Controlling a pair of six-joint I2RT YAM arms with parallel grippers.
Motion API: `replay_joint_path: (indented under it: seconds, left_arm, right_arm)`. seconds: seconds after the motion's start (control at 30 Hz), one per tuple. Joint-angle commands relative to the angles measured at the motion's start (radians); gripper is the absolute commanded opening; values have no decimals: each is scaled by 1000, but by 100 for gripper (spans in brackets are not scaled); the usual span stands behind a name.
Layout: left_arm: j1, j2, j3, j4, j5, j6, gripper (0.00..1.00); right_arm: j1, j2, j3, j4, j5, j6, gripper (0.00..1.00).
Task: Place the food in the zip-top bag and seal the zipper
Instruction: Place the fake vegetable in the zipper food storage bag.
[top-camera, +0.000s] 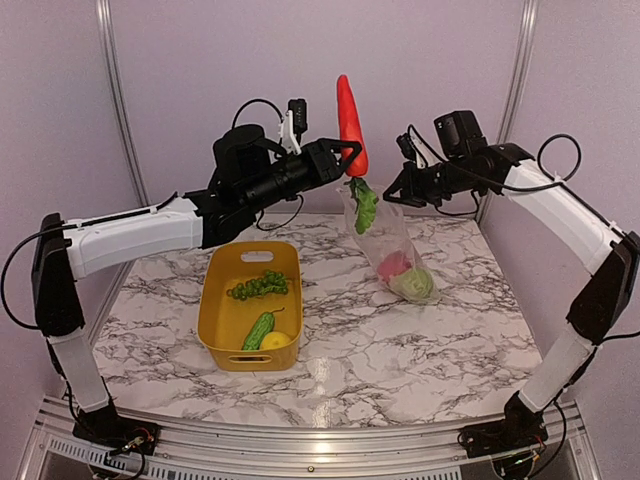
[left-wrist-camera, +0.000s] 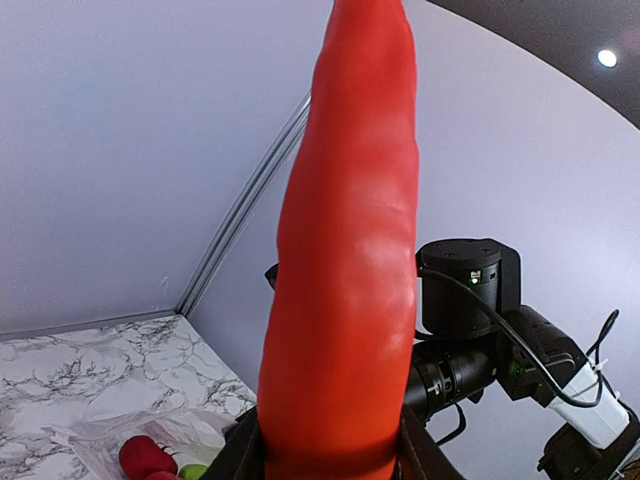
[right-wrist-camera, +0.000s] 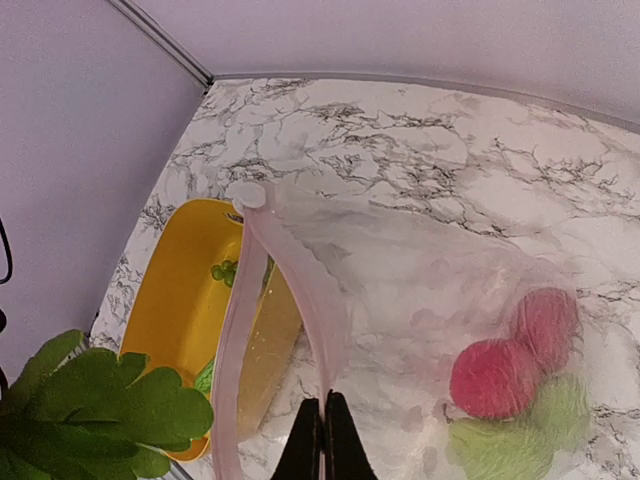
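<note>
aloft, left claw (top-camera: 347, 160) holds carrot (top-camera: 349, 112) upright.

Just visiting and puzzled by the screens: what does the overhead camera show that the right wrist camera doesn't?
Only overhead: the left gripper clamped on the carrot, whose red body points up. Only the right wrist: a close-up of the right gripper pinched shut on the open mouth edge of the clear bag. Both: that bag holding red and green food, the yellow bin, the grapes, the carrot's leaves.

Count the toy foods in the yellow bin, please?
3: a grape bunch in the middle, a green cucumber nearer, a yellow lemon beside it. The near wall of the bin could hide more.
</note>
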Motion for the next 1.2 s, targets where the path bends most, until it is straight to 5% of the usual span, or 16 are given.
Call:
replay_joint_path:
  seconds: [0.0,0.5,0.7,0.97,1.17]
  left_arm:
    - [-21,90,88,109,-40,16,24]
    - [-27,192,17,211,-87,59,24]
    - [-28,178,5,161,-118,69,58]
    - [-33,117,107,15,-181,117,90]
    - [-32,-28,136,-138,-185,179,93]
  right_arm:
    - [15,-29,74,-24,-32,35,0]
    - [15,-21,135,-56,-94,84,0]
    - [15,-24,131,-41,-79,85,0]
    - [14,-38,85,-5,-41,75,0]
    - [-53,-54,87,-26,54,37,0]
